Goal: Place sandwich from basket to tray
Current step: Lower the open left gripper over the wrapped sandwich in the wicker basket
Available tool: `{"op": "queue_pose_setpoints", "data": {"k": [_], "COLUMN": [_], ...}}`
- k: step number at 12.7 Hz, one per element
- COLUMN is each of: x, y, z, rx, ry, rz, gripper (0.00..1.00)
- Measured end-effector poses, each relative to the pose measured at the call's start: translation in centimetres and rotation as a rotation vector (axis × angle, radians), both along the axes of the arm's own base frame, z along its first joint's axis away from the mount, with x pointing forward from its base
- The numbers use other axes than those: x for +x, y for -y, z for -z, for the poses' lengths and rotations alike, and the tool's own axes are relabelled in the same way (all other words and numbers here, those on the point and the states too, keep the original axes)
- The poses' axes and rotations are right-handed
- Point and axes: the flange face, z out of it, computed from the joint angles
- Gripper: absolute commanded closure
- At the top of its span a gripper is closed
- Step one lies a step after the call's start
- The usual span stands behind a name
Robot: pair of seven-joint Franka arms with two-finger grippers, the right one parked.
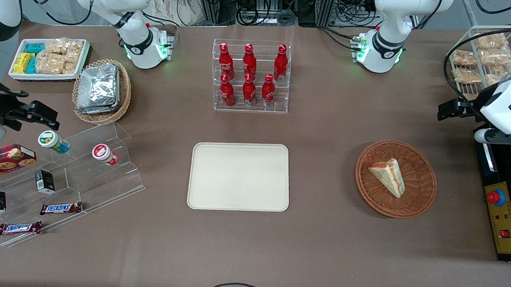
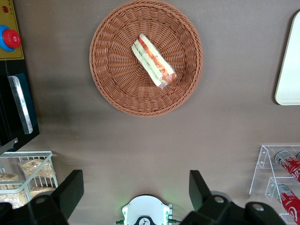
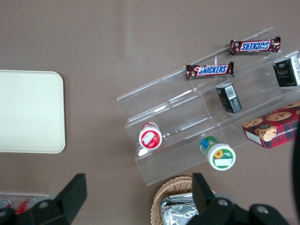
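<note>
Sandwich lies in the basket, so the task is not yet begun as far as I can judge: nothing is lifted and the tray carries nothing. All steps are left: to go down to the basket, to grasp the sandwich, to carry it over the table and to set it on the tray.

The gripper hangs high above the table at the working arm's end, and it holds nothing. Its fingers stand wide apart. In the left wrist view the sandwich is well apart from the fingers, with bare brown table between them, and it is not under the gap of the fingers. It lies on its side near the middle of the basket, with the filling layers turned up.

The tray is well apart from the basket, toward the parked arm's end, and a rack of red bottles stands farther from the front camera than the tray.
</note>
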Motion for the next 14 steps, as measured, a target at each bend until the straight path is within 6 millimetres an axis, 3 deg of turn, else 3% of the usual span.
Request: {"op": "queue_pose_setpoints", "data": {"k": [9, 11, 14], "x": [0.7, 2.0, 4.8], "y": [0.0, 0.0, 0.4], "z": [0.7, 3.1, 10.0], "rx": [0.000, 0.006, 0.001], "ry": [0.017, 0.011, -0.052], "rz": [-0.004, -0.052, -0.216], "gripper": [0.02, 0.05, 0.05]}}
